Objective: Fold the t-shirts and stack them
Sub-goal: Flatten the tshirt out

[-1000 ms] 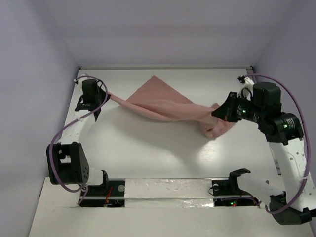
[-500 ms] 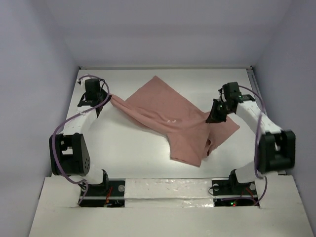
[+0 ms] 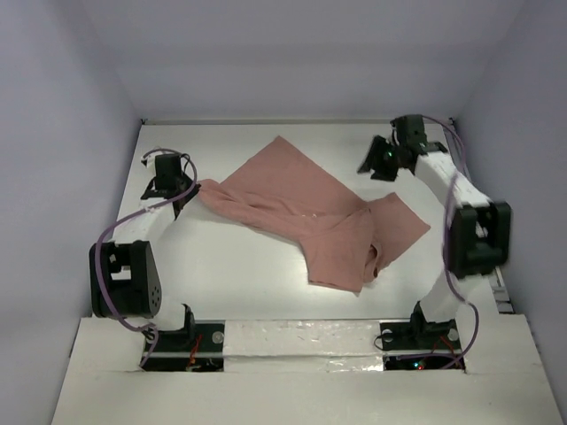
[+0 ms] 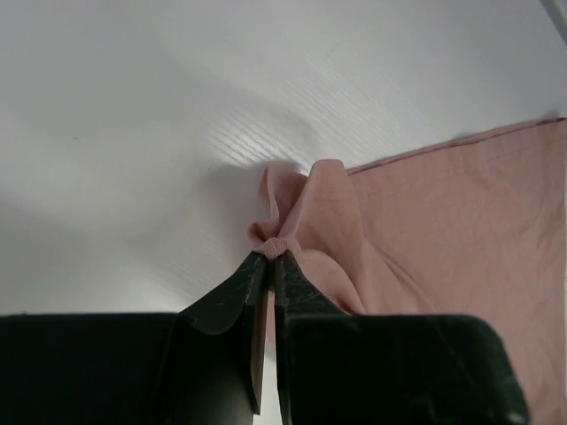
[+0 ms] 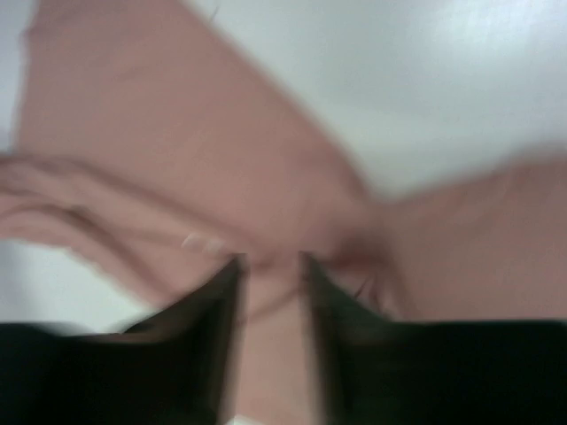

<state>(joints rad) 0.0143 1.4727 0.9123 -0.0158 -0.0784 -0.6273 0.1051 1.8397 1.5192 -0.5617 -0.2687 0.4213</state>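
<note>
Your left gripper was clamped on the left end of the rumpled salmon-pink cotton t-shirt, which stretched rightward across the white table toward your right gripper, whose fingers were parted and empty.

Camera views: three, one fixed, two wrist-mounted.
Top external: high, from above and behind, looking down over the whole table. Wrist views: close, low, angled down; all three share the t-shirt.
</note>
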